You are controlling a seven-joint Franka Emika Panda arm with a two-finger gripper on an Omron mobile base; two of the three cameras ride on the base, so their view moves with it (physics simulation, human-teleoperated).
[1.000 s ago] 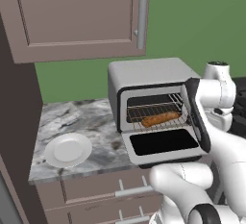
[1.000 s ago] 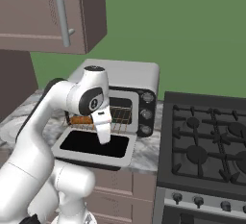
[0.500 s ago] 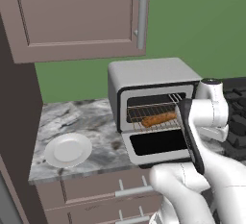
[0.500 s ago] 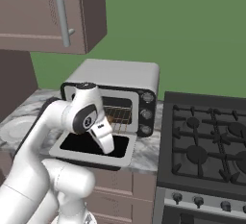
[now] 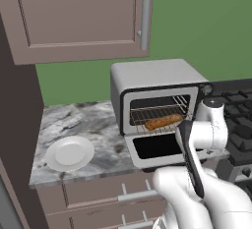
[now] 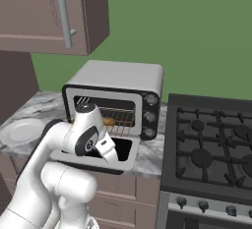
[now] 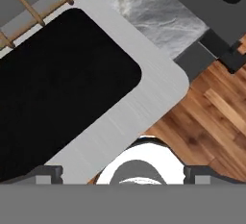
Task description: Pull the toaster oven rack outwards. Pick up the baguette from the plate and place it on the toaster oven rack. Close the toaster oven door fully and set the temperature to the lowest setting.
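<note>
Since prior frame arm dropped toward toaster oven door, prob. to lift it shut; gripper spread, empty; baguette on toaster oven rack.

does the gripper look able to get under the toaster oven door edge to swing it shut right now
Probably yes. The gripper is open, holding nothing, just off the front edge of the lowered toaster oven door. Nothing sits between them, and the baguette lies back on the toaster oven rack.

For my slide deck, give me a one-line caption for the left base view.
Baguette lies on the toaster oven rack, toaster oven door folded down, plate bare on the counter.
</note>
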